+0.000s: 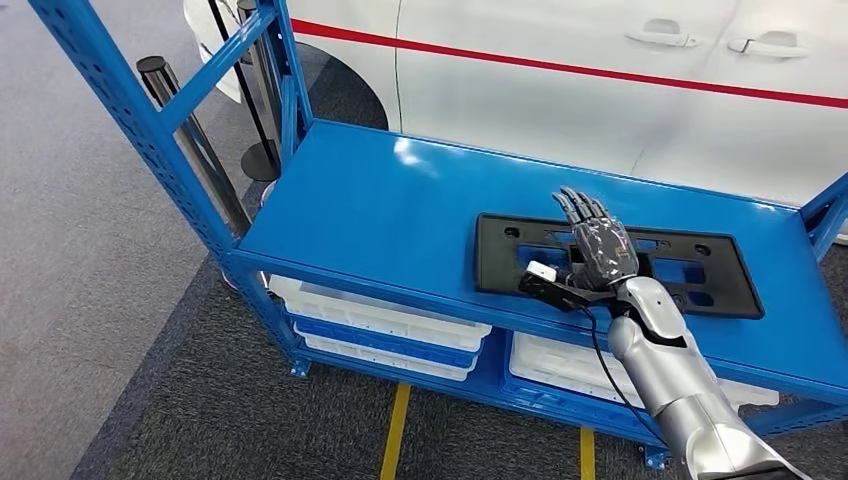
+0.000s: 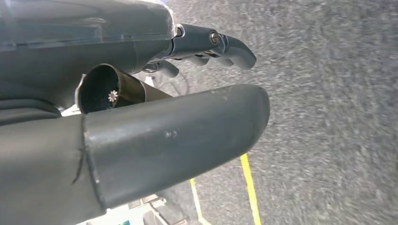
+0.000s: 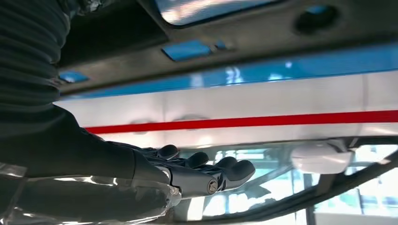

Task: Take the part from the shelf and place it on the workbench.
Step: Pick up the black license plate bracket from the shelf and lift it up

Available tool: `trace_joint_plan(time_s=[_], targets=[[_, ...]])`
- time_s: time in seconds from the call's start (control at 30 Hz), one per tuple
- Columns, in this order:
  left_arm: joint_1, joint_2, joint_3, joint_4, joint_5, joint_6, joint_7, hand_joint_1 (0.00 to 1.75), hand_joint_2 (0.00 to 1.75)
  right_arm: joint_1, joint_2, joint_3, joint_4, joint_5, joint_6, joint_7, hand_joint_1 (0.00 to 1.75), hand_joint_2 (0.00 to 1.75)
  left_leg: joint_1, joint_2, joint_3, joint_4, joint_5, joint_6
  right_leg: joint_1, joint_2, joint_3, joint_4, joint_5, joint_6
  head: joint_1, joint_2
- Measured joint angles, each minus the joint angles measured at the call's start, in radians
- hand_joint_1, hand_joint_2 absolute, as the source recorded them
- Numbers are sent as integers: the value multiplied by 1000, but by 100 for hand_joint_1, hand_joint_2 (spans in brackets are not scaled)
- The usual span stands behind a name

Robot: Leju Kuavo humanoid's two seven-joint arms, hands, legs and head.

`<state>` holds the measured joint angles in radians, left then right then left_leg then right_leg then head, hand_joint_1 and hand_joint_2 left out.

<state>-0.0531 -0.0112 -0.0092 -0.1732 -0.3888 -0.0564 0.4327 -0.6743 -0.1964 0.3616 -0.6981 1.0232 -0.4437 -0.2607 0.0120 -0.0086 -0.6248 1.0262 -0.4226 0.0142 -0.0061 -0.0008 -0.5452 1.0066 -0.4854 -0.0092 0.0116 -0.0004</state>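
1. The right arm comes in from the lower right of the head view, silver and angled forward and up toward the shelf's front edge.
2. The right hand lies flat, palm down, its dark fingers stretched out straight and close together, pointing away from the body.
3. In the right wrist view the same fingers lie extended side by side, gripping nothing.
4. The left hand hangs above the floor; its thick grey thumb sticks out straight, and the darker fingers curl slightly, with a dark, hollow metal tube between thumb and palm.
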Motion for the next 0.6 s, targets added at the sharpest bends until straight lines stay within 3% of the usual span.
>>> trace_joint_plan(time_s=[0.1,0.23,0.3,0.43,0.6], targets=[[-2,0,4,0,-8,2,-8,0,0,-4,8,0,80,54,-31,31,0,175,-1,3,10,0,-5,5,-1,2,9,-4,-3,12,0,0],[-3,0,10,0,-11,8,-14,0,0,-17,14,-8,157,72,-17,36,0,0,-1,3,25,0,-9,9,-1,2,22,-6,-8,26,0,0],[-2,0,15,0,-12,11,-13,0,0,-25,15,-14,185,46,11,8,0,0,-1,3,29,0,-10,9,-1,1,26,-6,-9,28,0,0],[0,0,29,0,-17,14,-2,0,0,-11,16,-71,188,-113,102,-158,0,0,0,3,30,0,-10,9,1,1,28,-6,-8,28,0,0],[2,-1,42,0,-22,13,5,0,0,32,21,-130,123,-159,149,-181,0,0,0,4,28,0,-9,9,0,4,24,-4,-6,31,0,0]])
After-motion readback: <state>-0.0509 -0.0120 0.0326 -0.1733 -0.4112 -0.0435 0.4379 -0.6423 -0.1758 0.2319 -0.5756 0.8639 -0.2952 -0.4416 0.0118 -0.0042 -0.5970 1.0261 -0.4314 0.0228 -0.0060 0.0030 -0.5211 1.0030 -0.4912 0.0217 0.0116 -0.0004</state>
